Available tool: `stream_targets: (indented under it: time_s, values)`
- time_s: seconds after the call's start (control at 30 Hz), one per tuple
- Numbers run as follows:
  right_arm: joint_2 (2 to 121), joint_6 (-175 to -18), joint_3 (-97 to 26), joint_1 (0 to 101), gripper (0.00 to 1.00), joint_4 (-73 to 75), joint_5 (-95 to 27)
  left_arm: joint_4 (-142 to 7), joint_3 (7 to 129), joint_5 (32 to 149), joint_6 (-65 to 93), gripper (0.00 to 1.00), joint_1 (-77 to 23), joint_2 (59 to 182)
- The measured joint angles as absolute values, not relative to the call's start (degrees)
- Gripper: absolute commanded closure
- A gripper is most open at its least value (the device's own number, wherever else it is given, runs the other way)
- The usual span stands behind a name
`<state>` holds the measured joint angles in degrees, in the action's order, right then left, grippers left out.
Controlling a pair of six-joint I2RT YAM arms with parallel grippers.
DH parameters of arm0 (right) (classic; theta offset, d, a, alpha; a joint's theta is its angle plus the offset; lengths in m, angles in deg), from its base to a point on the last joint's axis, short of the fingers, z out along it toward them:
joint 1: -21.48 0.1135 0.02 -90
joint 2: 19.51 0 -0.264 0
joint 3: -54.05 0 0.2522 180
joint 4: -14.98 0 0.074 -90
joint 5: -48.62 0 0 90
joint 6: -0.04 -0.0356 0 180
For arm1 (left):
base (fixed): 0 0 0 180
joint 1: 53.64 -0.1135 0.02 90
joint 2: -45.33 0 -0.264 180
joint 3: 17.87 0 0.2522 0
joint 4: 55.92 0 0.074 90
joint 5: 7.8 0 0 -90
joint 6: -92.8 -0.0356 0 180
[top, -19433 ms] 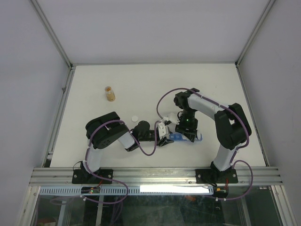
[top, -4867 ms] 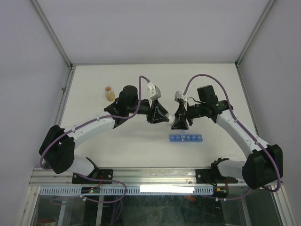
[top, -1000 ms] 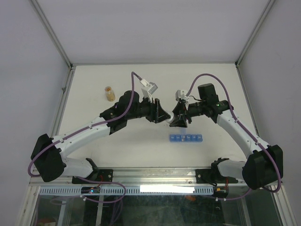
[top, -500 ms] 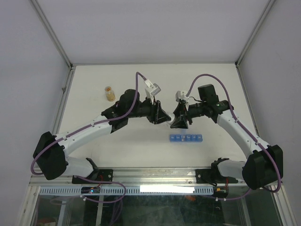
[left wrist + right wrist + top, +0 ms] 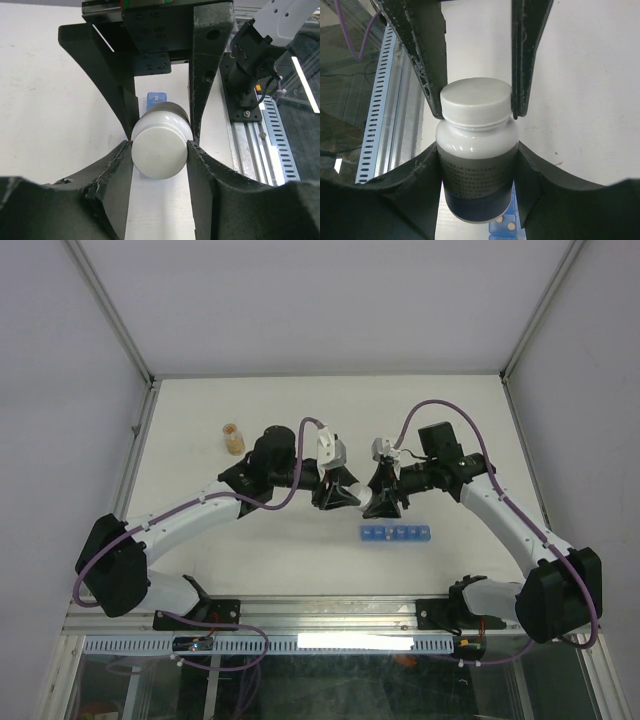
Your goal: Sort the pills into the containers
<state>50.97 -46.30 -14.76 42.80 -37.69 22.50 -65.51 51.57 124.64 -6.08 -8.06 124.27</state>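
Note:
A white pill bottle with a dark label is held in the air between both grippers. My right gripper is shut on the bottle's body. My left gripper is shut on its white screw cap, which sits on the bottle. In the top view the two grippers meet tip to tip, left and right. The blue pill-organizer strip lies on the table just below them, with small pills in it. Its end shows behind the bottle in the left wrist view.
A small clear bottle with orange-tan contents stands at the back left of the white table. A metal rail runs along the near edge by the arm bases.
My left wrist has turned about its axis while shut on the cap, its camera mount swinging downward. The right arm has risen and turned with the bottle, and is now still.

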Motion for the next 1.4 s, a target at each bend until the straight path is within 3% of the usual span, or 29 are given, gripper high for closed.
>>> stream_targets:
  time_s: [0.1, 0.33, 0.7, 0.97, 1.07, 1.4]
  values:
    - [50.95, -46.52, -14.78, 42.89, 1.00, -37.19, 22.55, -65.32, 51.88, 127.59, -8.79, 0.33, -8.78, 125.10]
    - [50.93, -46.56, -14.78, 42.87, 1.00, -34.81, 22.55, -62.80, 51.68, 128.51, -7.55, 0.02, -8.63, 125.12]
    - [50.88, -46.54, -14.78, 42.87, 1.00, -34.09, 22.57, -52.55, 43.60, 120.55, 0.89, 0.01, -8.72, 118.61]
    - [50.88, -46.52, -14.78, 42.87, 1.00, -33.94, 22.55, -39.55, 32.65, 110.65, 19.75, 0.01, -8.78, 109.38]
    - [50.88, -46.52, -14.78, 42.87, 1.00, -33.94, 22.55, -36.36, 29.96, 106.80, 27.95, 0.08, -9.42, 106.46]
    - [50.90, -46.49, -14.78, 42.87, 1.00, -33.80, 22.48, -50.67, 36.43, 91.20, 36.17, 0.10, -2.01, 107.96]
